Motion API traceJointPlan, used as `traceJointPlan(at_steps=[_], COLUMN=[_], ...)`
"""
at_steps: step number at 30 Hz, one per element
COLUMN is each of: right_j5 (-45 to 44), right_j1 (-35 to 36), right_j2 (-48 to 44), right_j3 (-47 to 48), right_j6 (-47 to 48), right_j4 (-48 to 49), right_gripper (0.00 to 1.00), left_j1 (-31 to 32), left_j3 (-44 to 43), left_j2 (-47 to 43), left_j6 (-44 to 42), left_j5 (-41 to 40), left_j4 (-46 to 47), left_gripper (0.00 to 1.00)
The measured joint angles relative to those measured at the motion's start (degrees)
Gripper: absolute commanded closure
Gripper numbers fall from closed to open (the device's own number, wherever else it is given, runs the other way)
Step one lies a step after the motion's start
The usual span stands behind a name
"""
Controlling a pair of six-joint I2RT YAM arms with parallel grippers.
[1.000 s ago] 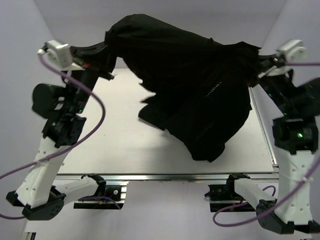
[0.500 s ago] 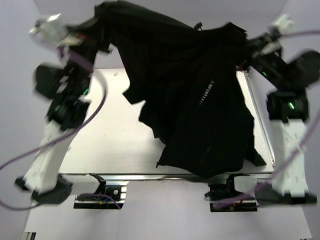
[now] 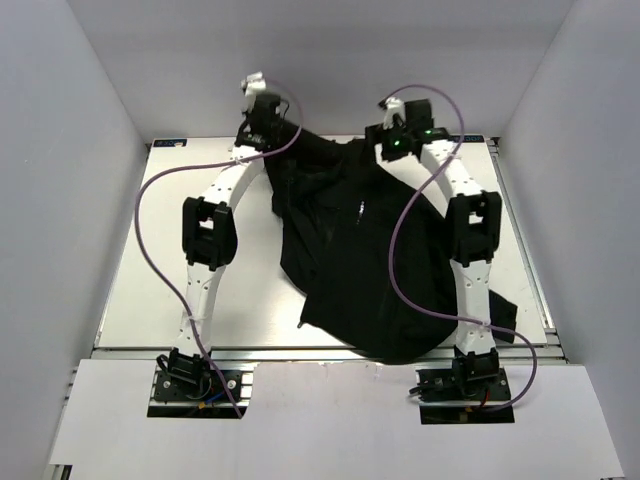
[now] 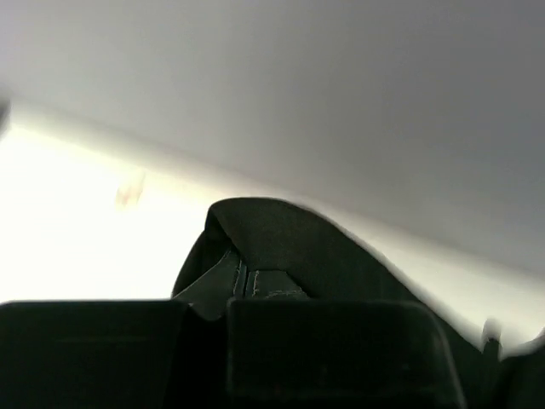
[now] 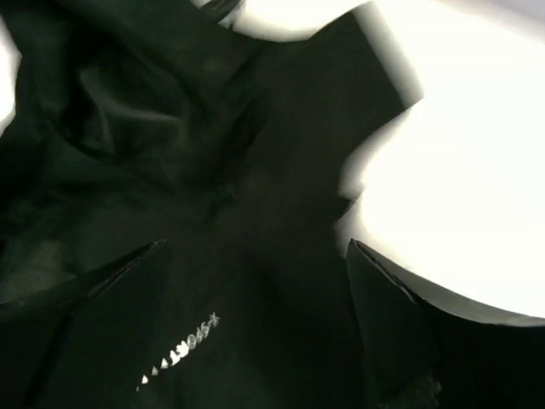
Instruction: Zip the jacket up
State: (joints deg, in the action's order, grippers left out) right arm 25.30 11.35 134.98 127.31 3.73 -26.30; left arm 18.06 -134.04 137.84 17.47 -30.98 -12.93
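Tabletop [image 3: 140, 260], jacket [image 3: 340, 270] between left jaws, below spread right jaws

The jacket [image 3: 350, 260] has dropped onto the table [image 3: 150, 260], right pincer [image 5: 255, 247] now open.

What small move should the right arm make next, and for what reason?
Probably lower the right gripper onto the jacket and pinch the fabric edge nearest to it. Its jaws stand open above the jacket, the left gripper is shut on a fold at the far side, and the jacket lies bunched, so its front is not laid flat for zipping.
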Motion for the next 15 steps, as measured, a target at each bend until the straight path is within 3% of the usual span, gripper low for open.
traceJointPlan(at_steps=[4, 10, 15], right_j5=[-5.4, -15.6, -22.7], right_j1=[3.0, 3.3, 3.5], right_j2=[-2.2, -32.6, -50.1], right_j3=[-5.2, -34.4, -46.2], right_j6=[-0.5, -4.7, -8.2], right_j4=[-4.9, -5.8, -8.0], right_gripper=[0.11, 0.11, 0.11], left_j1=[-3.8, -9.3, -14.1], left_j3=[5.2, 6.2, 17.3], left_j2=[4.2, -0.8, -14.7], left_j6=[4.9, 9.9, 11.5], left_j5=[-1.3, -6.9, -9.5], left_j4=[-6.1, -12.7, -12.9], left_gripper=[1.0, 1.0, 1.0])
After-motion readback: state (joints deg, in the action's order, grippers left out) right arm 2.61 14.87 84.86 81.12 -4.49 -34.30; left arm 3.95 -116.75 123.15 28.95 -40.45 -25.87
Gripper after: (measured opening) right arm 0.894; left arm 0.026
